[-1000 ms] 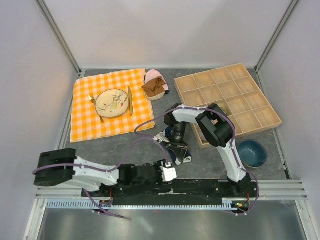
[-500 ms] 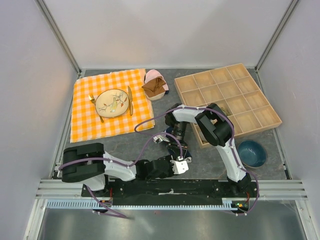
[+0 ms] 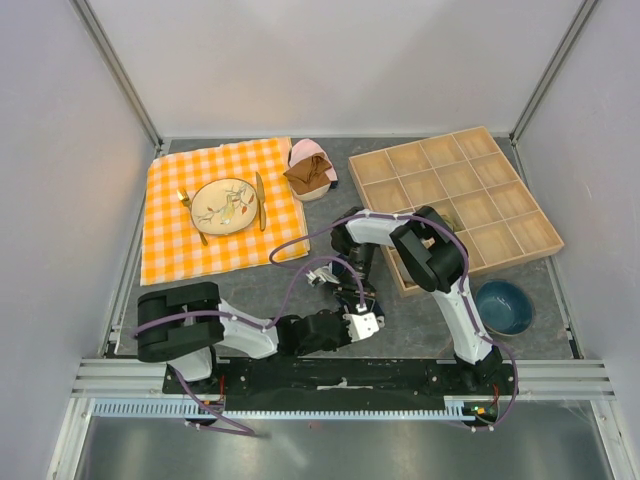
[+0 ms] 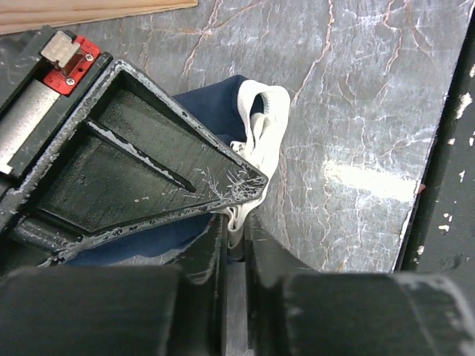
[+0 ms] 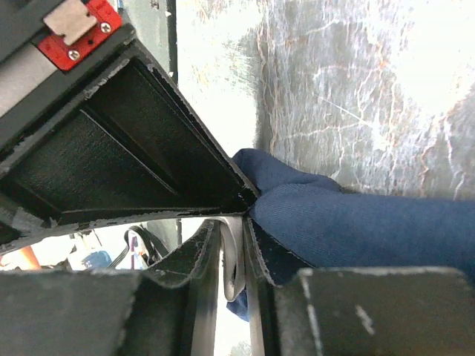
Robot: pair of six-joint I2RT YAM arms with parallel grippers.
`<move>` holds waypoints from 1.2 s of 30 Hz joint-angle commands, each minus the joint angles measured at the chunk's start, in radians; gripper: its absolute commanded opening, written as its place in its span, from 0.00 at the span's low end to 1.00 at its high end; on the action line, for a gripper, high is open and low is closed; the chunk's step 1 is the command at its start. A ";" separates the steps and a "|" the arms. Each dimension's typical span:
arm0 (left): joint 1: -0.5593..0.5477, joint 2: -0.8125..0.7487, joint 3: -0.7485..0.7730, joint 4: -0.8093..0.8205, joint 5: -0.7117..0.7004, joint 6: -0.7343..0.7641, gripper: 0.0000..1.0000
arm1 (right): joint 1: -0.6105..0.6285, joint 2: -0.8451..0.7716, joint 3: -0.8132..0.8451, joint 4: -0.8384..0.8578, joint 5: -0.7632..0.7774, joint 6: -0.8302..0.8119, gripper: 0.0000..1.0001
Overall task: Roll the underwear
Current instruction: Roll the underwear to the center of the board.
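The underwear [image 3: 349, 303] is a small navy bundle with a pale trim, lying on the grey table between the two grippers. In the left wrist view its navy cloth [image 4: 215, 104] runs under the upper finger and the white trim is pinched in my left gripper [image 4: 236, 222], which is shut on it. From the top, the left gripper [image 3: 360, 322] sits at the near side of the bundle. My right gripper [image 3: 357, 291] comes down on the far side. In the right wrist view the navy cloth [image 5: 356, 222] bulges beside the right gripper [image 5: 234, 226], whose narrow jaws hold a loop of the white trim.
An orange checked cloth [image 3: 175, 235] with a plate [image 3: 225, 205], fork and knife lies at the back left. Brown and pink garments [image 3: 311, 170] sit to the right of it. A wooden compartment tray [image 3: 455, 200] fills the right side, with a blue bowl [image 3: 503, 306] in front of it.
My left arm swung right along the near edge to the underwear and its jaws closed on the trim. The right gripper stayed on the bundle, shifting only slightly.
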 commanded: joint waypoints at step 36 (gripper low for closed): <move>0.548 0.113 -0.068 0.102 0.874 -0.916 0.02 | -0.179 -0.580 -0.299 0.216 -0.117 -0.404 0.42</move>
